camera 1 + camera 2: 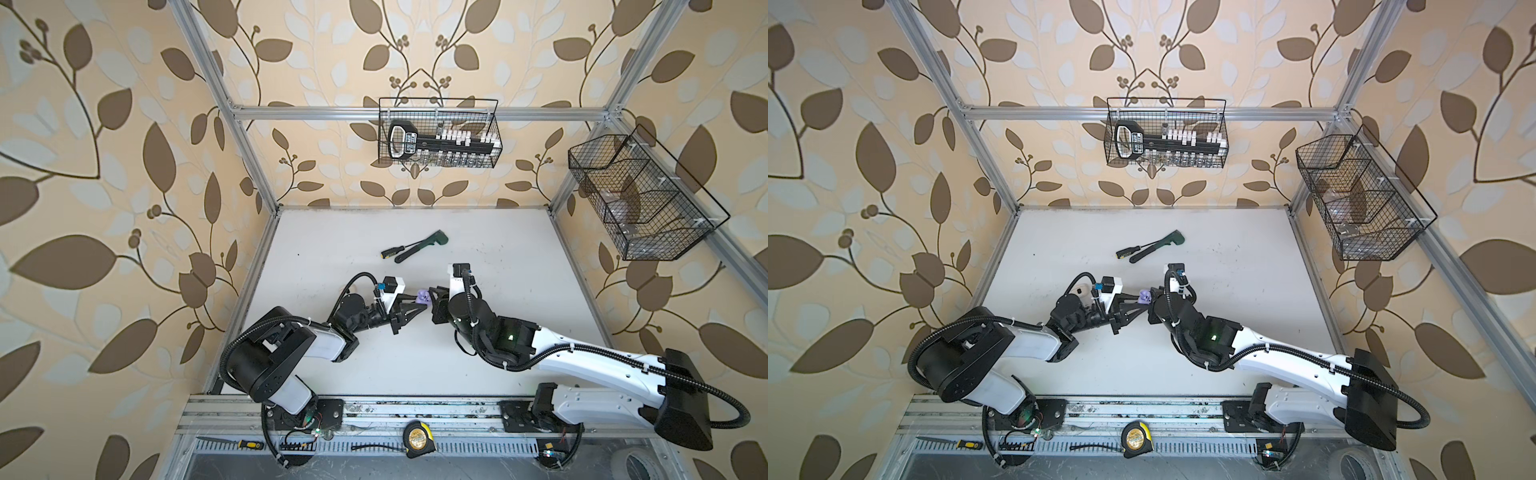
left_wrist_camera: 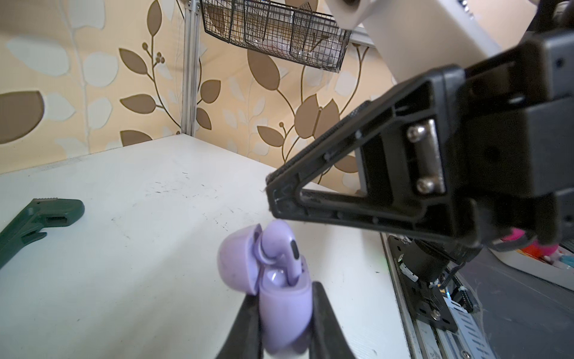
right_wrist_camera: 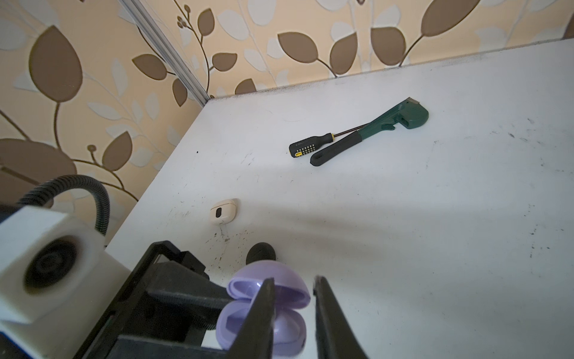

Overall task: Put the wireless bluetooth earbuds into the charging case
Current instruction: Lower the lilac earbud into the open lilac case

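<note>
Left end effector (image 2: 284, 306) clamps the open case (image 2: 281, 317); one earbud (image 2: 279, 248) sits half-seated. Right end effector (image 3: 295, 279) hovers just above, slightly parted, empty. Other slot looks unfilled.

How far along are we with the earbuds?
Done: lilac case open, clamped in left gripper; one lilac earbud stands stem-down in a slot, apparently not fully seated. In hand: right gripper hovers above it, jaws slightly apart, empty. Left: press it home; neighbouring slot looks empty; cream case lies shut on the table.

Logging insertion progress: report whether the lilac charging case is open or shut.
Open: lid hinged back from the lilac charging case, a lilac earbud standing inside.
</note>
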You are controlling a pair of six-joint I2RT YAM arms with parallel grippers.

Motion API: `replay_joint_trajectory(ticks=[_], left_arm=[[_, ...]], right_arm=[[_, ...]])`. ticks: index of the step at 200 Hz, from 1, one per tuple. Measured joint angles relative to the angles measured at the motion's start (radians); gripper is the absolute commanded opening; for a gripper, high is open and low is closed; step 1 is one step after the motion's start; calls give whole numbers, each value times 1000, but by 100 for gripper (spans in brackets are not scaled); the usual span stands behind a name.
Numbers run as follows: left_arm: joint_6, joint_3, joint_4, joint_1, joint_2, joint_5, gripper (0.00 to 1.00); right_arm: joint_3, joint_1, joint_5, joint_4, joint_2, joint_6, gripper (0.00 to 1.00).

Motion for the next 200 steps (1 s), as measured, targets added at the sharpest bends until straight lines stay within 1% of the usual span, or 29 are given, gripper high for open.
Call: replay_joint_trajectory(ticks=[55, 77, 131, 200], left_arm=[[3, -1, 0, 0, -12, 14, 0], [3, -1, -1, 0, -12, 17, 0], [3, -1, -11, 0, -10, 21, 0], [3, -1, -12, 0, -10, 48, 0]], right_arm=[[0, -19, -21, 0, 13, -1, 22], [0, -17, -38, 3, 15, -6, 21], [2, -4, -39, 8, 38, -37, 22], [5, 38, 14, -6, 43, -91, 24]])
